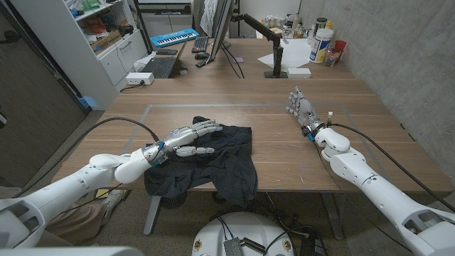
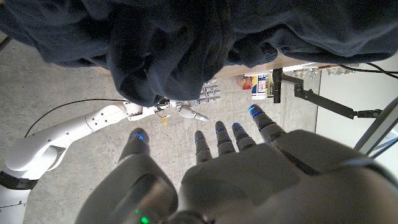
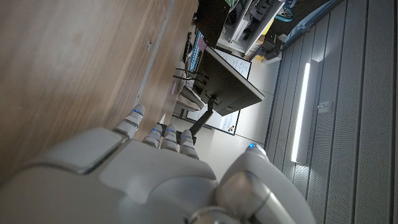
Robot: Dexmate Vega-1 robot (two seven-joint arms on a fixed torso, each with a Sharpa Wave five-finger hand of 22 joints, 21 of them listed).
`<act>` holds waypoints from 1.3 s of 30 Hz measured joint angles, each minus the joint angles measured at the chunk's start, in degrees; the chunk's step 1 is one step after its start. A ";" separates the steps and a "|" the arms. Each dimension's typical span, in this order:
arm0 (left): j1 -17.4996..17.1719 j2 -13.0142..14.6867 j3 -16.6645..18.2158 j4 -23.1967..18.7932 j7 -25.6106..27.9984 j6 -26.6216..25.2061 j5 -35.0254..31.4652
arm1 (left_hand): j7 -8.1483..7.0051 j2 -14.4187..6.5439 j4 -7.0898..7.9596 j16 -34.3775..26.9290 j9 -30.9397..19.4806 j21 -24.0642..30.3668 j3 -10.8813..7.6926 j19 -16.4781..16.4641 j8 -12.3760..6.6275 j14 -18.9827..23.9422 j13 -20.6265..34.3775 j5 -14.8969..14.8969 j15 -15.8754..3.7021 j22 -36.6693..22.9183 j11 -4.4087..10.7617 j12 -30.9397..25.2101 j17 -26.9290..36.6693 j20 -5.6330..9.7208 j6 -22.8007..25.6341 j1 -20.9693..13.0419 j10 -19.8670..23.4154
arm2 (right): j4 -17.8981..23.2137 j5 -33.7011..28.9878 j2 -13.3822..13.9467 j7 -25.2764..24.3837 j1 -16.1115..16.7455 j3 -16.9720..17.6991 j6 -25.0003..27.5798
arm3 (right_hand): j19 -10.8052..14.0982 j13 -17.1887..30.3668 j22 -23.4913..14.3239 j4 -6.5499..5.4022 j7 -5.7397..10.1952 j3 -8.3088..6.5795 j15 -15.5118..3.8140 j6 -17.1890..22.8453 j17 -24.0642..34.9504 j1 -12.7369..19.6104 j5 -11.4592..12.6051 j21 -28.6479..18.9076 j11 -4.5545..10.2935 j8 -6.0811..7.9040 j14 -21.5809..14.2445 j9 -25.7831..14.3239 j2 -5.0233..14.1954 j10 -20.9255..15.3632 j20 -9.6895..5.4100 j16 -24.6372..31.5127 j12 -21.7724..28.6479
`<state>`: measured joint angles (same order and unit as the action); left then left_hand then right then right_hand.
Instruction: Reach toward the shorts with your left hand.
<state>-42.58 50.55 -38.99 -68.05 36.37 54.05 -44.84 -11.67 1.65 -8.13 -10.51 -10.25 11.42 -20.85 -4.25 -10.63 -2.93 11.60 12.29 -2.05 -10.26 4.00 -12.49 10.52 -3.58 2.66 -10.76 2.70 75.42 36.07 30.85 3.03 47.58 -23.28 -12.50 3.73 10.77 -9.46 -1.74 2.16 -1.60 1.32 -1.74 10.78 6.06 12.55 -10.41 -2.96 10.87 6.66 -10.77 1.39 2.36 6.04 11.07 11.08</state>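
Dark navy shorts (image 1: pixel 213 160) lie crumpled at the table's near edge, partly hanging over it. My left hand (image 1: pixel 188 139) hovers over the shorts' left part with its fingers spread and nothing held. In the left wrist view the same hand (image 2: pixel 236 162) has its fingertips (image 2: pixel 219 134) stretched toward the bunched dark fabric (image 2: pixel 180 50). My right hand (image 1: pixel 301 107) hovers over the table at the right, well apart from the shorts, fingers extended and empty. It also appears in the left wrist view (image 2: pixel 202 102) and in its own wrist view (image 3: pixel 155 168).
A taped rectangle (image 1: pixel 245 107) marks the wooden table. At the far end stand a monitor arm (image 1: pixel 266 43), paper and bottles (image 1: pixel 321 44). A keyboard (image 1: pixel 158 67) and a shelf (image 1: pixel 92 35) are at far left. The concrete wall is to the right.
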 measured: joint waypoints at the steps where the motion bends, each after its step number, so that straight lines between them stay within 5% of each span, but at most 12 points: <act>1: 0.02 -0.01 -0.02 0.02 0.06 0.12 -0.07 | 0.00 0.00 0.00 0.00 0.00 0.00 0.00 0.00 0.00 0.00 0.00 0.00 0.00 0.00 0.00 0.00 0.00 0.00 0.00 0.00 0.00 | 0.02 0.00 0.00 0.00 0.00 -0.01 0.02 | 0.00 0.00 0.00 0.00 0.00 0.00 0.00 0.00 0.00 0.00 0.00 0.00 0.00 0.00 0.00 0.00 0.00 0.00 0.00 0.00 0.00; 39: 1.24 -0.40 -2.61 1.58 2.10 2.20 -2.95 | -0.22 0.55 0.00 0.00 0.00 -0.23 0.00 0.63 0.00 -0.95 -0.01 0.22 -0.01 0.01 0.72 0.19 0.00 0.63 -0.83 -0.06 -0.72 | 0.71 0.04 0.91 -0.18 0.65 0.18 0.82 | 0.00 0.00 0.00 0.00 0.00 0.00 0.00 0.00 0.00 0.30 0.00 0.00 0.00 0.00 0.00 0.00 0.30 0.00 0.00 0.00 0.00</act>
<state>-41.34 50.15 -41.60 -66.47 38.48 56.25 -47.80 -11.88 2.19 -8.13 -10.51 -10.25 11.19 -20.85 -3.62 -10.63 -3.87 11.59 12.51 -2.06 -10.25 4.71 -12.30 10.52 -2.96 1.82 -10.81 1.98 76.14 36.11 31.76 2.85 48.23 -23.10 -11.68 3.73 10.77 -9.46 -1.75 2.16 -1.60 1.31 -1.74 10.78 6.37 12.55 -10.41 -2.96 10.87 6.66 -10.77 1.69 2.36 6.04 11.07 11.08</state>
